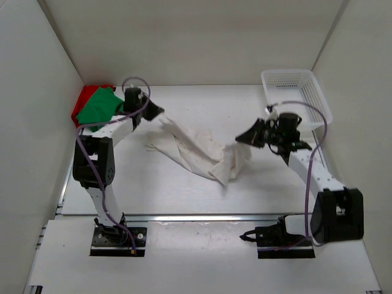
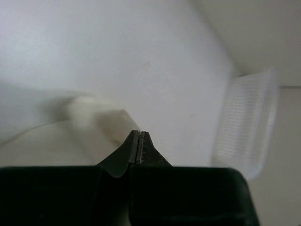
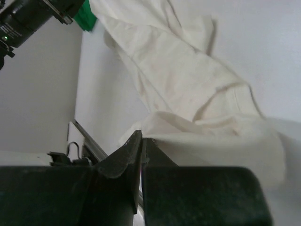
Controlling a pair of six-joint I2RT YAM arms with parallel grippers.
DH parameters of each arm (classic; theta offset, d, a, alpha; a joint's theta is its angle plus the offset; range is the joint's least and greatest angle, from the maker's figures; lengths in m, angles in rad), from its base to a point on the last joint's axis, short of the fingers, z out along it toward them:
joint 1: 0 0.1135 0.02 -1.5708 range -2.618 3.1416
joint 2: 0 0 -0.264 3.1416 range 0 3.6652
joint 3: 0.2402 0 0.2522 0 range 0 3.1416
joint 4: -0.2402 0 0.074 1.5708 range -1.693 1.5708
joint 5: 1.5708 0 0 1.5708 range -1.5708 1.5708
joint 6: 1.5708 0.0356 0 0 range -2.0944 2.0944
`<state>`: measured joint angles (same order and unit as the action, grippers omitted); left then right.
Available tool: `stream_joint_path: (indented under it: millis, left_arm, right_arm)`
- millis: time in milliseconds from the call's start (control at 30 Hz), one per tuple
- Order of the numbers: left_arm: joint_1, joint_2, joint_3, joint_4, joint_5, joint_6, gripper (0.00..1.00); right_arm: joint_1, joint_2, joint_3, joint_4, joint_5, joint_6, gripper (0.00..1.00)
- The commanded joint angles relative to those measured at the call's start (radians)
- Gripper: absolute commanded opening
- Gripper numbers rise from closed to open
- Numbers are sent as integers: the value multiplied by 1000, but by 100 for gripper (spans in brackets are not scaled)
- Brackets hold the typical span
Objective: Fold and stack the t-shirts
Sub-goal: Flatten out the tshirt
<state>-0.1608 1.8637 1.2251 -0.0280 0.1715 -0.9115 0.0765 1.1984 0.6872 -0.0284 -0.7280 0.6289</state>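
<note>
The white t-shirt (image 1: 190, 147) hangs crumpled and stretched between my two grippers over the middle of the table. At its back left end my left gripper (image 1: 158, 114) is shut on a corner of it; in the left wrist view the cloth (image 2: 94, 117) reaches the closed tips of that gripper (image 2: 139, 133). My right gripper (image 1: 240, 138) is shut on the shirt's right end, and the cloth (image 3: 188, 80) bunches at its tips (image 3: 142, 135). The green t-shirt (image 1: 98, 105) lies on the red t-shirt (image 1: 82, 98) in the back left corner.
A white mesh basket (image 1: 288, 72) stands at the back right, next to the right arm; it also shows in the left wrist view (image 2: 247, 122). White walls close in the table on three sides. A metal rail (image 1: 184, 215) runs along the near edge.
</note>
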Motion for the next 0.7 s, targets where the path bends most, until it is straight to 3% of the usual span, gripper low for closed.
stream_joint_path:
  millis: [0, 67, 133, 233, 300, 367, 467, 567, 667]
  left_arm:
    - [76, -52, 286, -94, 75, -4, 0]
    - [121, -79, 391, -107, 108, -21, 0]
    - [159, -133, 389, -58, 131, -100, 0]
    - [277, -204, 369, 11, 192, -173, 0]
    - [331, -256, 346, 16, 209, -176, 0]
    - [352, -285, 262, 48, 206, -158, 0]
    - [360, -310, 183, 51, 217, -124, 0]
    - [340, -285, 163, 56, 232, -112, 0]
    - [319, -259, 215, 28, 229, -74, 0]
  right_arm:
    - [43, 137, 390, 105, -4, 15, 0]
    - [78, 200, 602, 73, -14, 18, 0]
    - [109, 246, 810, 42, -10, 8, 0]
    - [129, 206, 870, -31, -7, -29, 1]
    - [117, 126, 732, 2, 12, -23, 0]
    - [71, -7, 419, 92, 9, 33, 0]
    - [-36, -107, 90, 203, 1, 123, 0]
    - [-75, -135, -76, 231, -17, 149, 0]
    - [-49, -152, -107, 154, 36, 88, 0]
